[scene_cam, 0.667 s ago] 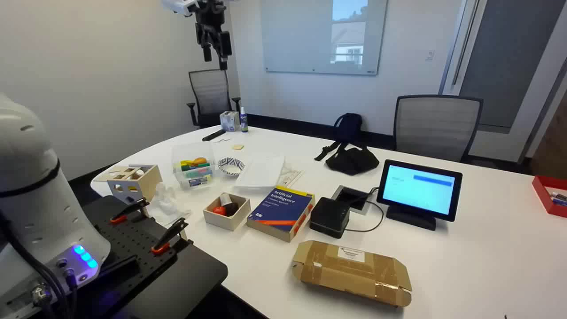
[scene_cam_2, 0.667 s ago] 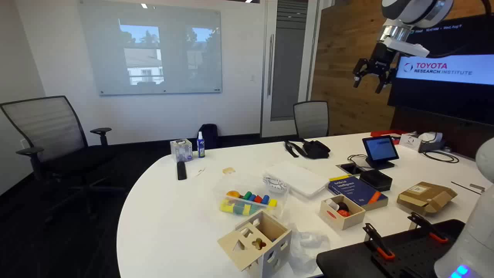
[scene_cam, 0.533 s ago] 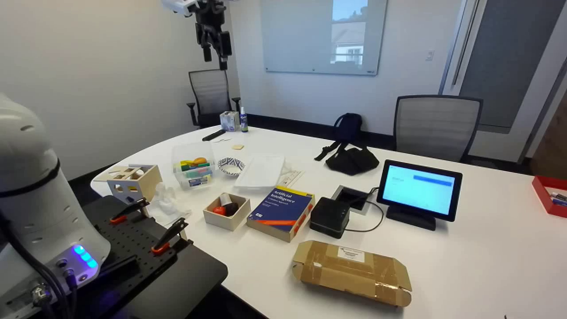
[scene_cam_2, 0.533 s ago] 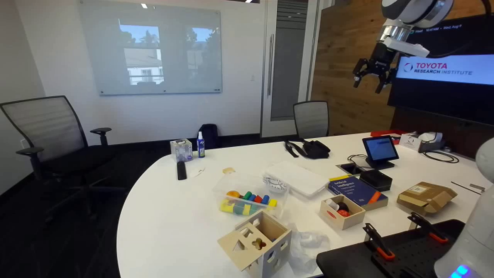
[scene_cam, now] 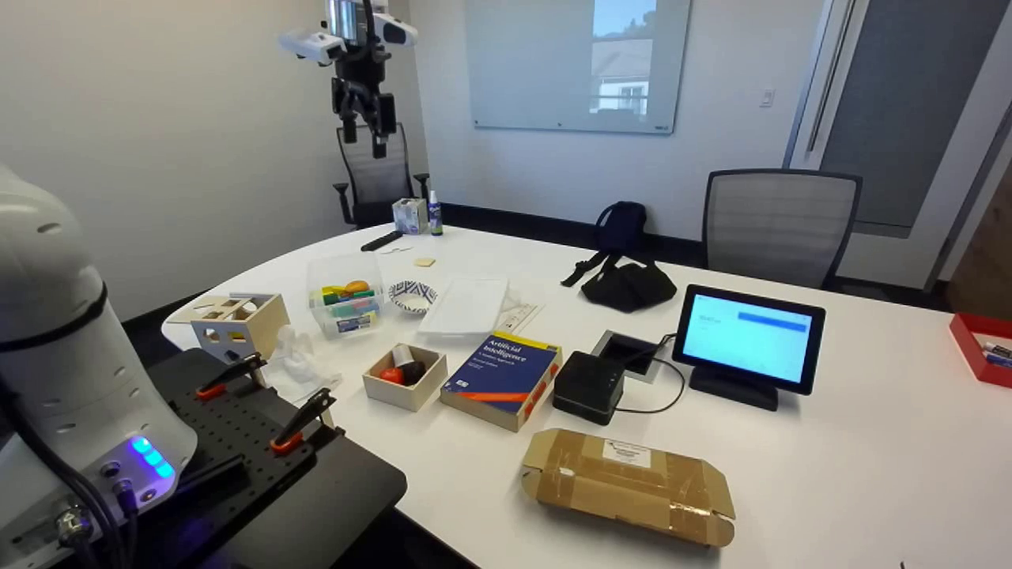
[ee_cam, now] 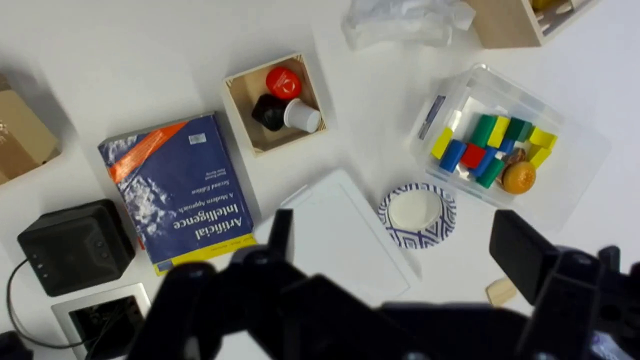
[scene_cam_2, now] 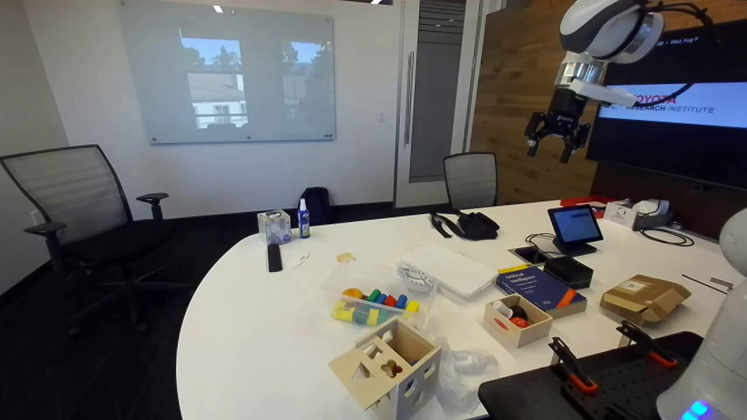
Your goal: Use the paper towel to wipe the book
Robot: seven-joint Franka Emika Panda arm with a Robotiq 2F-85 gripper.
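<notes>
Hovering fingers (scene_cam: 386, 114): in an exterior view I hold them spread, high over the bench (scene_cam: 830, 490), pinching nothing.
Towel (scene_cam: 294, 357): what I take for it, a crumpled white wad, lies just beside the sorter (scene_cam: 267, 322); whether they touch I cannot tell.
Book (scene_cam_2: 540, 289): in an exterior view it lies flat, cover up, just beside the box (scene_cam_2: 534, 331).
Wrist view: the bowl (ee_cam: 448, 216) and most of the lid (ee_cam: 345, 235) show between my fingers; the towel sits at the top edge.
Towel pickup: the step in hand, I judge, grasp not yet made.
Next move: I should cross to the towel, come down and close on its folds, clear of the sorter, before wiping the book.
</notes>
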